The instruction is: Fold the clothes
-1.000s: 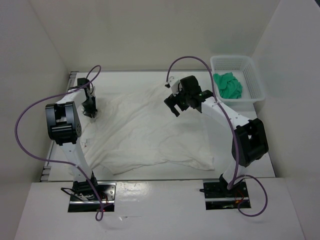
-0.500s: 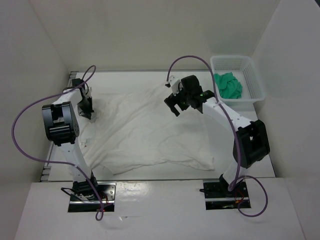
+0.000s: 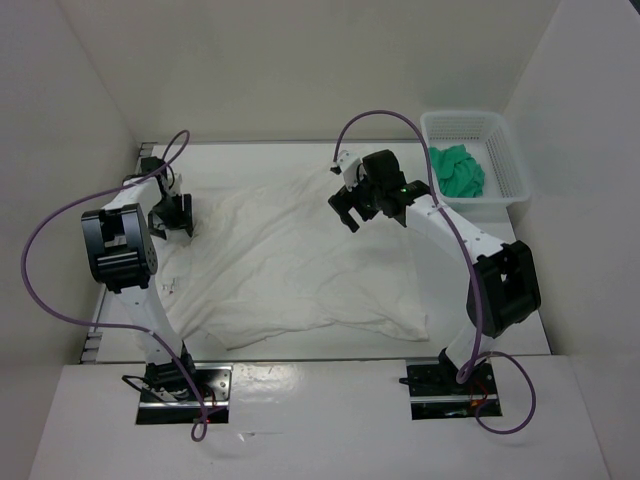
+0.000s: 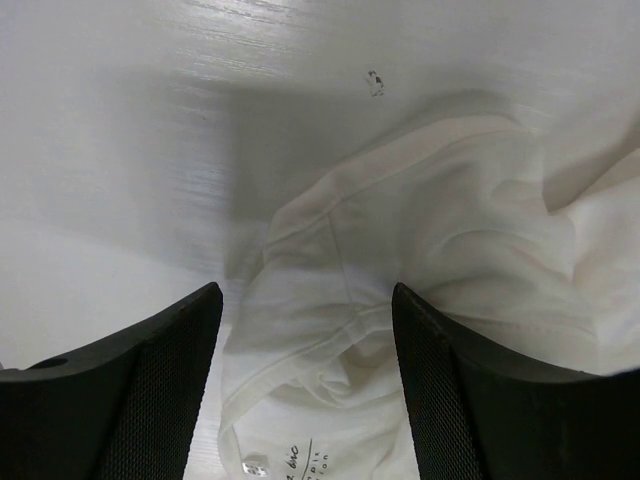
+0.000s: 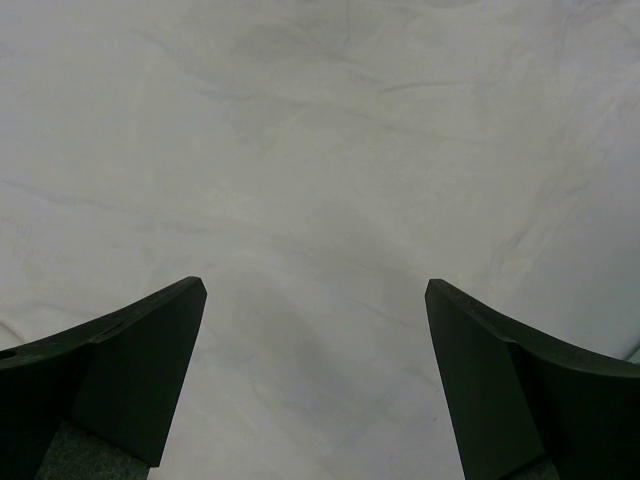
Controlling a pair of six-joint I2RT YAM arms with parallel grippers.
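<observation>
Slid outward and let go since a second ago: left claw (image 4: 305,295) released, hemmed edge of large wrinkly thin white garment (image 3: 300,270) lying between its fingers; right claw (image 5: 315,285) spread, empty, hovering above fabric. Regrip deeper past hem before lifting

The flat white table (image 3: 240,165) is carrying a large wrinkled white fabric garment (image 3: 300,265), which is lying spread out left of the white plastic mesh basket (image 3: 512,165).

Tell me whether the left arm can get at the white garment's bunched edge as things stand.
Probably yes. The left gripper stands open right over the white garment, its bunched edge lying between the fingers with nothing covering it.
</observation>
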